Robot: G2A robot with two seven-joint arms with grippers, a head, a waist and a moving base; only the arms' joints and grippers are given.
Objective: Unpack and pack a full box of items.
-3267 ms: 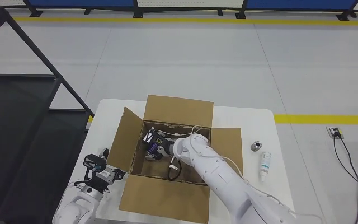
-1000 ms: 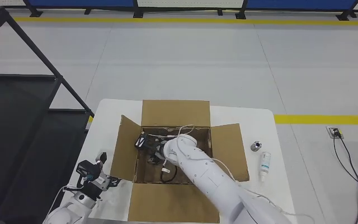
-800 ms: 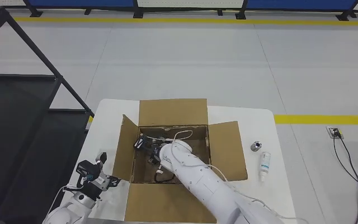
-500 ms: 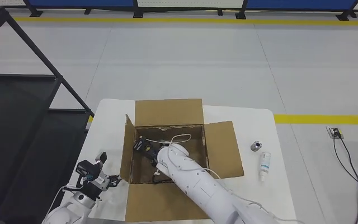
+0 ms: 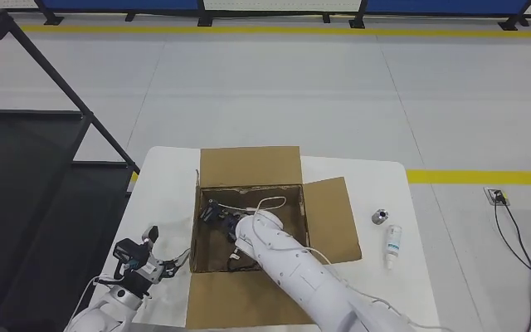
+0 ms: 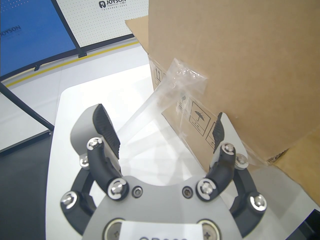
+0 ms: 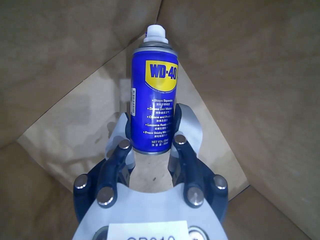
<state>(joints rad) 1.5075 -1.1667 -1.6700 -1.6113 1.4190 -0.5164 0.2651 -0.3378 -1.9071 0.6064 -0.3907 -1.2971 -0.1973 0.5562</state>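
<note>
An open cardboard box (image 5: 249, 166) stands mid-table with its flaps spread. My right gripper (image 7: 152, 121) reaches down inside it, shut on a blue and yellow spray can (image 7: 153, 96) with a white cap that points into a corner of the box. From above, that can (image 5: 210, 214) shows near the box's left inner wall. My left gripper (image 6: 162, 131) stands open on the table beside the box's outer left wall (image 6: 225, 51), close to a loose strip of clear tape (image 6: 175, 86), with nothing between its fingers. In the top view the left gripper (image 5: 158, 267) sits by the box's front-left corner.
A small white bottle (image 5: 392, 244) lies on the table right of the box, with a small round metal piece (image 5: 379, 217) beside it. The white table (image 5: 382, 183) has free room at the right and back. A dark rack stands off the table's left edge.
The box has slid and turned to square up, and its left flap has folded upright. My right arm has reached farther down inside it to the can. The left arm barely moved.
</note>
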